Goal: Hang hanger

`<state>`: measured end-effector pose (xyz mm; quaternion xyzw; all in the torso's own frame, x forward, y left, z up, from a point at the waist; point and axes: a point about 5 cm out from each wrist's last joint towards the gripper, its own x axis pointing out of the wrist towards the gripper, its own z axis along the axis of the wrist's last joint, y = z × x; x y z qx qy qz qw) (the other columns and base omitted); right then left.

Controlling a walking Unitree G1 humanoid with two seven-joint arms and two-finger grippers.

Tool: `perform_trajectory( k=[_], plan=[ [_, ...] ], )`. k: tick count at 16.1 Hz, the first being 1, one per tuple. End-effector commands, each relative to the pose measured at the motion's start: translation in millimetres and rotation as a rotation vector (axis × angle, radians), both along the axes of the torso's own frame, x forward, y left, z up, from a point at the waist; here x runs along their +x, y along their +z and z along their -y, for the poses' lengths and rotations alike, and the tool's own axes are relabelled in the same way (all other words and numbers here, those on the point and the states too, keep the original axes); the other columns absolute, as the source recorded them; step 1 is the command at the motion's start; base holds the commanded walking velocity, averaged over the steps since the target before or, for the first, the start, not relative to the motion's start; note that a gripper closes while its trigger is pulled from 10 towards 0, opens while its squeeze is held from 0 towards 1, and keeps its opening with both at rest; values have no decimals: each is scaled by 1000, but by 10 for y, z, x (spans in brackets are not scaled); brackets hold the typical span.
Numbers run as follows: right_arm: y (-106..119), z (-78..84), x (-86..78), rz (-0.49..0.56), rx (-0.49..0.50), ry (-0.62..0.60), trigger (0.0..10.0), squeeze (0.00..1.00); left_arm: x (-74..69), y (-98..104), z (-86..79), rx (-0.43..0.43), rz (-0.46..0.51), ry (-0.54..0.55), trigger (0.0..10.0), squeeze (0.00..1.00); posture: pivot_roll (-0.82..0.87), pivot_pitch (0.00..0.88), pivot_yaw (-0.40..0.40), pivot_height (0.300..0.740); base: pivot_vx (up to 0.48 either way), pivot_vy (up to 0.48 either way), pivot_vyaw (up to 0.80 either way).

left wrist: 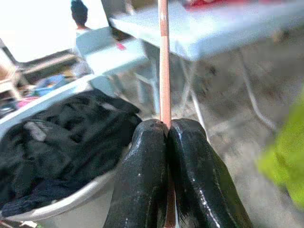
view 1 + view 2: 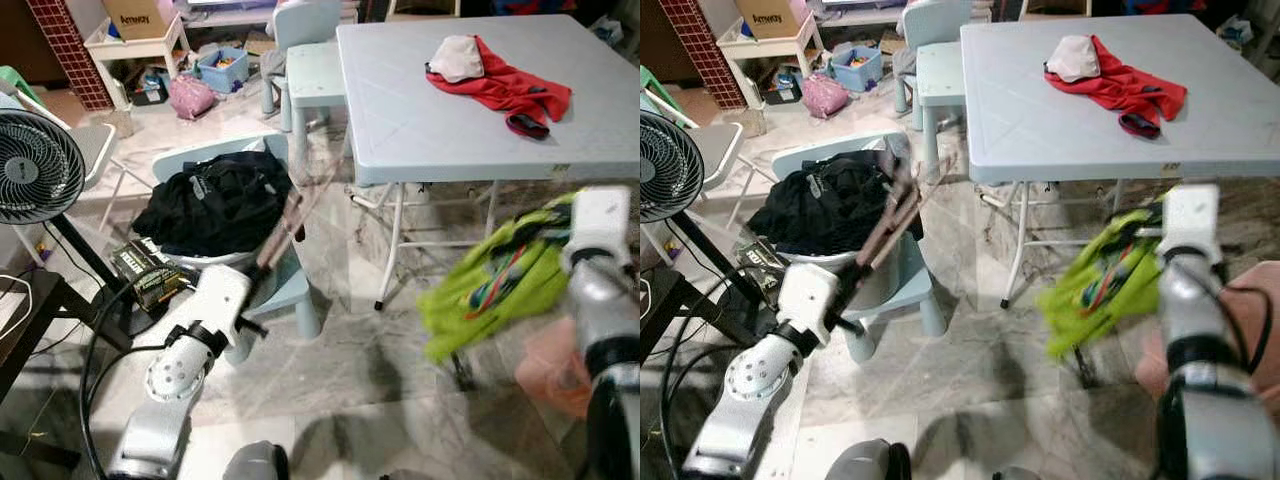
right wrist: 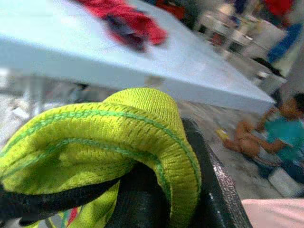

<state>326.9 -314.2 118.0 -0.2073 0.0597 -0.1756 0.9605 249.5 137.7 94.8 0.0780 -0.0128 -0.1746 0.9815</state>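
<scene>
Pinching hanger (image 1: 164, 71) in left pincer (image 1: 167, 137)

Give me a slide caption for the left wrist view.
Left tool shut on a thin pink hanger rod, above black clothes heaped in a pale basket.

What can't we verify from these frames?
- Thin pinkish hanger rod: motion-blurred in the eye views; shape unclear; cut off at the left wrist view's top edge.
- Right claw: lime-green knit garment covers it; exact grip point hidden.
- Garment's lower part: blurred in both eye views.
</scene>
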Motion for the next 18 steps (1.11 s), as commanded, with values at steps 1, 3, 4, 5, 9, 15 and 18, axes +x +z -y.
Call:
perform_trajectory(
  k=[1,3,4,5,9,15,18],
  plan=[
    [18,-112,25,9,-19,67,0,0,11,56,-72,-25,13,65,10000,0,-6,0,30,740,0,0,0],
    [-157,-319,-167,-3,1,211,0,0,-12,51,-64,-71,-8,147,10000,0,-8,0,16,740,0,0,0],
    [-186,-372,-231,8,36,238,0,0,-31,56,-44,-67,-5,142,10000,0,-8,0,13,740,0,0,0],
    [-264,-438,-347,26,108,213,0,0,-58,64,-13,-79,-5,140,10000,0,-3,0,10,740,0,0,0],
    [-325,-728,-546,89,182,209,1333,0,39,186,35,-120,3,117,10000,0,-7,0,41,740,0,-189,0],
    [-252,-809,-572,65,210,284,10000,0,140,278,60,-160,22,114,10000,0,-15,0,23,740,0,0,0],
    [-232,-844,-573,65,217,292,10000,0,152,328,60,-194,35,100,10000,0,-15,0,22,740,81,0,0]
  ],
)
